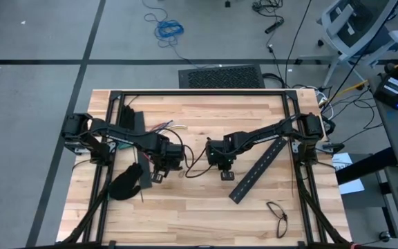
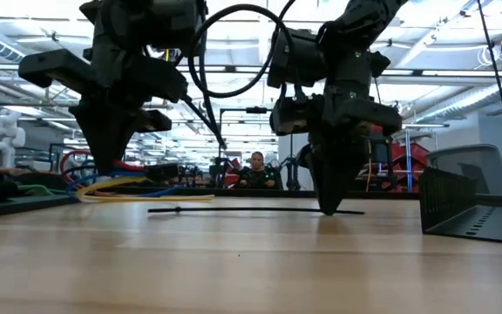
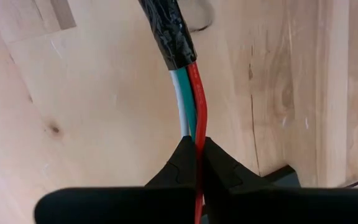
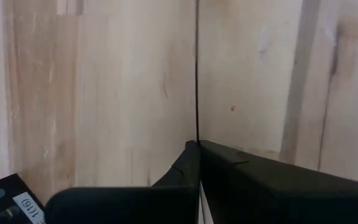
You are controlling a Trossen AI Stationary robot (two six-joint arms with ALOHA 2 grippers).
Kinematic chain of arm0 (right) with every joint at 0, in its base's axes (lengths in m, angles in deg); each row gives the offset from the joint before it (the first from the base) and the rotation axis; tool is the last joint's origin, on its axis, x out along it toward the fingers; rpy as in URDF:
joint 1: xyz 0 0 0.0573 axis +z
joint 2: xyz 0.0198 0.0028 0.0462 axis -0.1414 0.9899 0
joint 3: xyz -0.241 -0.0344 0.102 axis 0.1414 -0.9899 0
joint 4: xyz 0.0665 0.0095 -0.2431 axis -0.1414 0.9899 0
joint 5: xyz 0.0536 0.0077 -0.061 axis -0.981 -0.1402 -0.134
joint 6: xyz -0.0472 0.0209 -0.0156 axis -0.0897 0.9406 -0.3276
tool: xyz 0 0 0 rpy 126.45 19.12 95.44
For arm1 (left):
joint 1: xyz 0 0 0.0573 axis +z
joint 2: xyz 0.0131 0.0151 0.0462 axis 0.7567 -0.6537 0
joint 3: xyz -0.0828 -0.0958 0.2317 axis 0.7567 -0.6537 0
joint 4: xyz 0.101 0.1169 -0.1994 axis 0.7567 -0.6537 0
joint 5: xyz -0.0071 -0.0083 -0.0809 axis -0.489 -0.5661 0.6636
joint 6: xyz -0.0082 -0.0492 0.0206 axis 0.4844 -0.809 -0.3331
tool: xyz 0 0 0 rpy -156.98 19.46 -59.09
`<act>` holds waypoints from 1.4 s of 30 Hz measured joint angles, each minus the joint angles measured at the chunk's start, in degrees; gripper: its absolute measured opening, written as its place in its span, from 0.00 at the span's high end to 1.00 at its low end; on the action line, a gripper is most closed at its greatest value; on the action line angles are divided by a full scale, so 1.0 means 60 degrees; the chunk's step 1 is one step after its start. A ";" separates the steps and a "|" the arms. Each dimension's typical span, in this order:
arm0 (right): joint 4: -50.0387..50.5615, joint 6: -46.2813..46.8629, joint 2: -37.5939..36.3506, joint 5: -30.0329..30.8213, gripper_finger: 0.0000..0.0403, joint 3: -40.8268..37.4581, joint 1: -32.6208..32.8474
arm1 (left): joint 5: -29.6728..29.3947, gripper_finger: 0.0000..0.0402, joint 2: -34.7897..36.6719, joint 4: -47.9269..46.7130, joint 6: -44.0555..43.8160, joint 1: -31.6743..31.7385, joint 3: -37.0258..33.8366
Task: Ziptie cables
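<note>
Left tool point(image 3: 199, 163) is clamped on the cables point(image 3: 192, 106), which it holds above the tabletop point(image 3: 104, 112) left of centre. Right tool point(image 4: 197, 152) is clamped on a ziptie point(image 4: 197, 74) held level just above the tabletop near centre, between the two tools.

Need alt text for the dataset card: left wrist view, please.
The left gripper is shut on the cables, pinching a red wire between its dark fingertips, with white and green wires running beside it. Beyond the fingertips the wires enter a black wrapped sleeve, all above the pale wooden table.
</note>
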 joint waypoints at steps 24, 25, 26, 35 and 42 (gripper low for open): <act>-0.0057 0.0283 -0.0004 0.0478 1.00 0.0011 -0.0349 | -0.0736 0.99 -0.0608 -0.0022 -0.0206 0.0386 -0.0007; -0.0056 0.0283 -0.0004 0.0478 1.00 0.0011 -0.0349 | -0.0728 0.99 -0.0608 -0.0029 -0.0213 0.0382 -0.0007; -0.0056 0.0275 -0.0004 0.0478 1.00 0.0011 -0.0349 | -0.0701 0.99 -0.0608 -0.0053 -0.0227 0.0382 -0.0007; -0.0038 0.0215 -0.0004 0.0490 1.00 0.0011 -0.0349 | -0.0603 0.99 -0.0608 -0.0215 -0.0249 0.0382 -0.0007; -0.0042 0.0173 -0.0007 0.0495 1.00 0.0011 -0.0414 | -0.0546 0.99 -0.0608 -0.0237 -0.0249 0.0365 -0.0007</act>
